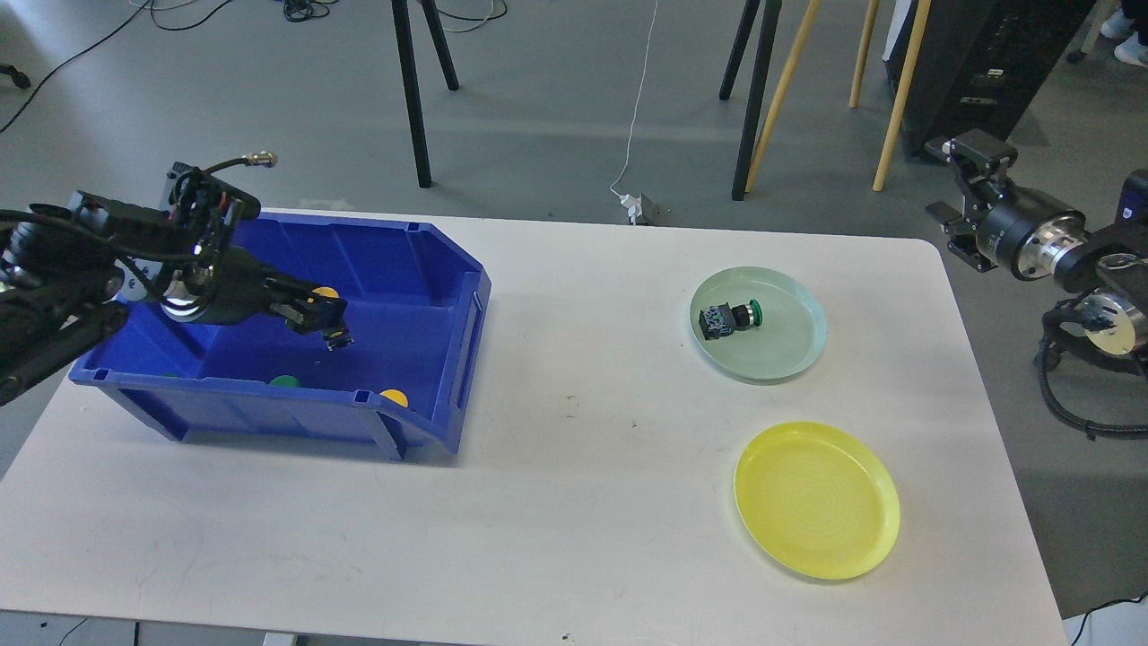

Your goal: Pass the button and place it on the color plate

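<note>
At the left of the frame the left arm reaches in from the edge, bent and angled down into a blue plastic bin (448, 359) with straight walls and a sloped open front. The left gripper (334, 334) hangs low inside the bin, its dark fingers (341, 339) closed on a small black push button with a yellow cap. A yellow button cap (393, 397) and a green cap (284, 381) show above the bin's near wall; the held button's yellow cap (326, 292) shows just behind the gripper.

The white table (574, 502) is smooth and lightly scuffed. Right of centre, a round pale green plate (789, 345) carries a green push button (731, 318) lying on its side, its long axis roughly left-right, green cap pointing right, blocky dark base to the left. Below it lies a round glossy yellow plate (816, 501).

At the upper right edge the right arm stretches off the table, its right gripper (958, 184) over the floor with fingers spread and released.
</note>
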Tool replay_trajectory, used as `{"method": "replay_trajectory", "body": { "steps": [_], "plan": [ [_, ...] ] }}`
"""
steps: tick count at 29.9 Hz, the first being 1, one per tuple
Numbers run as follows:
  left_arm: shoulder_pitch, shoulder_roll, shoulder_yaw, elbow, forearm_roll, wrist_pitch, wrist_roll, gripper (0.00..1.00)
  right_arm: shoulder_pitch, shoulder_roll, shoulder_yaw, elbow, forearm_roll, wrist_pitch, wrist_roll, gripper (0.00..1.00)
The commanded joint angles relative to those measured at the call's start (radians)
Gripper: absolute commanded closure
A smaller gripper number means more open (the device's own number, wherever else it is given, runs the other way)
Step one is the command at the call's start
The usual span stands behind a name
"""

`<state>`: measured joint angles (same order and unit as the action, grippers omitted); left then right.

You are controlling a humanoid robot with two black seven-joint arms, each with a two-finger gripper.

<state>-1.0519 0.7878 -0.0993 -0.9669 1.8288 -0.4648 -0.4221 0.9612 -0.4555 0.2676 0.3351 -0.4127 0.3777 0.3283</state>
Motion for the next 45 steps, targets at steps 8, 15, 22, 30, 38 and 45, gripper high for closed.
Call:
{"method": "replay_trajectory", "body": {
  "steps": [8,15,22,30,38,45],
  "plan": [
    [-0.146,0.119,-0.290,-0.085,-0.451,-0.024,0.023,0.68,0.059,0.037,0.099,0.047,0.005,0.009,0.017,0.12],
    [-0.272,-0.048,-0.301,-0.064,-0.684,-0.024,0.098,0.69,0.126,0.038,0.258,0.257,0.058,0.010,-0.090,0.12],
    [-0.289,-0.257,-0.301,0.063,-0.686,-0.024,0.098,0.69,0.221,0.133,0.259,0.340,0.252,0.004,-0.206,0.12],
    [-0.310,-0.384,-0.304,0.169,-0.687,-0.024,0.094,0.69,0.229,0.221,0.260,0.420,0.259,-0.005,-0.226,0.11],
    [-0.330,-0.407,-0.307,0.189,-0.697,-0.024,0.094,0.69,0.229,0.241,0.268,0.438,0.259,-0.016,-0.227,0.11],
    [-0.350,-0.429,-0.316,0.198,-0.715,-0.024,0.095,0.69,0.229,0.274,0.269,0.436,0.258,-0.016,-0.226,0.13]
  ]
}}
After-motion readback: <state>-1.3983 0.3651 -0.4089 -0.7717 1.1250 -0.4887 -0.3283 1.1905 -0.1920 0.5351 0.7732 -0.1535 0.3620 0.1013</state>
